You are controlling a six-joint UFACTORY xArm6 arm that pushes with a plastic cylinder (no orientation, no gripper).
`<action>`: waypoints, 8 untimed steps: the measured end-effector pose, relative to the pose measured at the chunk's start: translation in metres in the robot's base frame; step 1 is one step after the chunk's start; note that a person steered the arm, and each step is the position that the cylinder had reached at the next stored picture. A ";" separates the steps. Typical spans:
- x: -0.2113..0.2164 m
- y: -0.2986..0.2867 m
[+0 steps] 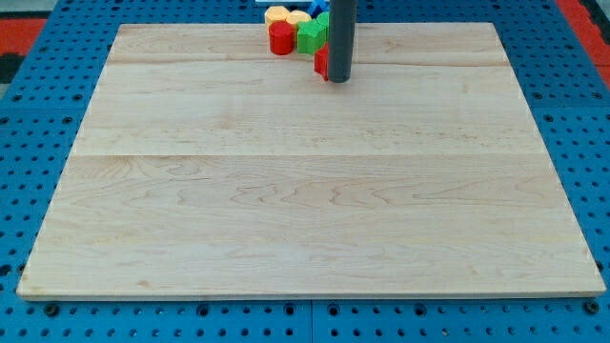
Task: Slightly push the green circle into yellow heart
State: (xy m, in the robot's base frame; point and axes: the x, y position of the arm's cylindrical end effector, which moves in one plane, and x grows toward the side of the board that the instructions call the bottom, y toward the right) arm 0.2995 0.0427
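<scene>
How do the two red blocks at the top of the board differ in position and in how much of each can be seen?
The left red block stands fully in view, an upright rounded cylinder. The right red block is mostly hidden behind the rod, so its shape cannot be told.
The left one sits nearer the view's top, close to the green block. The right one sits lower, right beside my tip.
Both are red and rest on the board.
</scene>
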 end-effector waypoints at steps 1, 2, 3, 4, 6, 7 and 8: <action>-0.012 0.000; -0.041 0.060; -0.085 0.073; -0.097 0.038; -0.102 0.022; -0.103 0.022; -0.103 0.022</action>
State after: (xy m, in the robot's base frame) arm 0.1963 0.0642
